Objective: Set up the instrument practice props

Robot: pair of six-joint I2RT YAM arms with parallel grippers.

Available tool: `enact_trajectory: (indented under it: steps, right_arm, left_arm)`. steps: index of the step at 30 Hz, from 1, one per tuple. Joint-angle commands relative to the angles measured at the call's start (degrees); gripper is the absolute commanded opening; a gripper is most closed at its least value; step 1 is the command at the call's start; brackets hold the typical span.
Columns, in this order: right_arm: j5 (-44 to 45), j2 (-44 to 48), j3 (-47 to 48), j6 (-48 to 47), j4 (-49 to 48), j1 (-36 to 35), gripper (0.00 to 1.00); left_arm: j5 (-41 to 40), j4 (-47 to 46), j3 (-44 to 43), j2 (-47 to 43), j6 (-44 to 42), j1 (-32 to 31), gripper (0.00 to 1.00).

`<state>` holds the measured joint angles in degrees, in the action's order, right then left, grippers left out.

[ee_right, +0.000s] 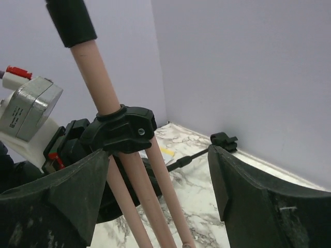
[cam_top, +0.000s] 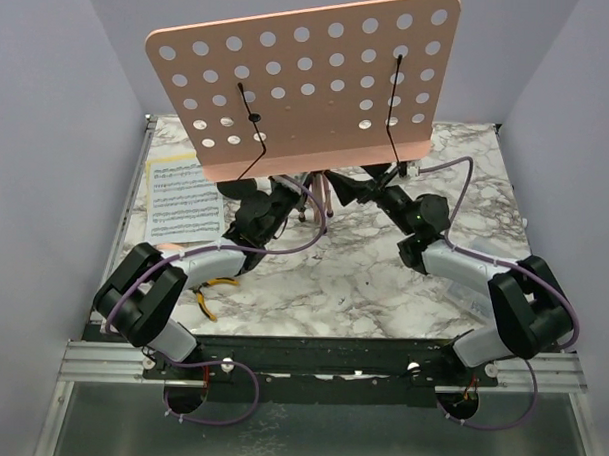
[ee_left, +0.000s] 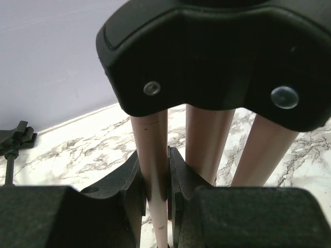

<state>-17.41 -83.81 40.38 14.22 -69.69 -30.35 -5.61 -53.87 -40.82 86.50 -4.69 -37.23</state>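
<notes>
The pink music stand [cam_top: 305, 83] stands mid-tabletop [cam_top: 353, 280], toward the back wall. The left end effector [ee_left: 155, 181] is clamped on one tripod leg [ee_left: 152, 139]. The right end effector [ee_right: 158, 178] gapes wide beside the pole [ee_right: 95, 67]. Sheet music [cam_top: 180, 199] lies flat along the left edge. Marble shows between the stand and the near edge.

The stand [cam_top: 300, 78] is salmon pink, patterned with even rows of round holes and crossed by two thin black wires [cam_top: 393, 101]. The tripod [ee_right: 101, 82] is the same pink, with a black collar [ee_right: 126, 129] and a black sleeve [ee_right: 72, 20]. The table [cam_top: 353, 280] is white marble veined in grey. By its left edge is a white sheet [cam_top: 185, 202] ruled with black staves, and a pale yellow page [cam_top: 172, 161] shows behind it. The pliers [cam_top: 204, 303], toward the front left corner, have yellow handles. The left arm [cam_top: 147, 298] and right arm [cam_top: 517, 305] are black and white, with purple cables [cam_top: 453, 161]. The walls [cam_top: 48, 129] are lavender.
</notes>
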Motion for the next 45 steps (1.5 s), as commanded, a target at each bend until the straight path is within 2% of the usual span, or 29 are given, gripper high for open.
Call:
enact_trajectory:
  steps: [1,7,11,14,19,22,25,27,32,39,45]
  right_arm:
    - [-3.9,-2.0,3.8,-3.8,-11.4,-1.6,0.83]
    - [-2.6,-2.7,8.3,-6.1,-7.5,-3.5,0.81]
    - [-1.0,-4.4,10.7,-6.2,-5.6,-4.1,0.75]
    - [-0.1,-4.5,9.2,-5.7,-7.4,-4.6,0.71]
    - [2.8,-2.5,6.0,-4.1,-8.9,-4.8,0.7]
    - [11.8,0.2,3.8,-0.6,-5.5,-4.9,0.71]
    - [21.4,4.8,1.9,4.2,2.0,-4.8,0.71]
    - [18.2,6.7,0.1,3.8,2.7,-4.9,0.72]
    - [8.9,7.2,-5.4,4.3,-5.5,-5.0,0.74]
    - [13.3,9.3,-11.3,9.5,-11.5,-5.6,0.82]
    - [13.5,17.7,-14.5,5.2,-3.4,-5.8,0.84]
  left_arm:
    - [2.1,5.7,-1.2,-0.1,-0.2,-0.2,0.0]
    - [2.6,6.6,-2.0,0.4,-0.6,-0.6,0.0]
    - [2.4,7.5,-2.5,0.4,-1.2,-1.1,0.0]
    - [1.4,9.5,-3.3,-0.3,-2.9,-1.8,0.0]
    - [0.5,16.7,-6.3,-1.8,-5.4,-2.8,0.0]
    - [2.4,23.6,-9.8,-2.3,-6.2,-2.8,0.0]
    - [4.5,28.8,-12.2,-2.8,-5.8,-2.9,0.0]
    - [4.9,29.5,-12.6,-3.2,-5.3,-2.9,0.0]
    - [7.5,30.1,-13.5,-2.1,-3.3,-3.0,0.0]
    - [7.9,32.1,-14.9,-1.3,-1.8,-3.1,0.0]
    - [8.4,32.6,-15.4,-1.0,-1.7,-3.0,0.0]
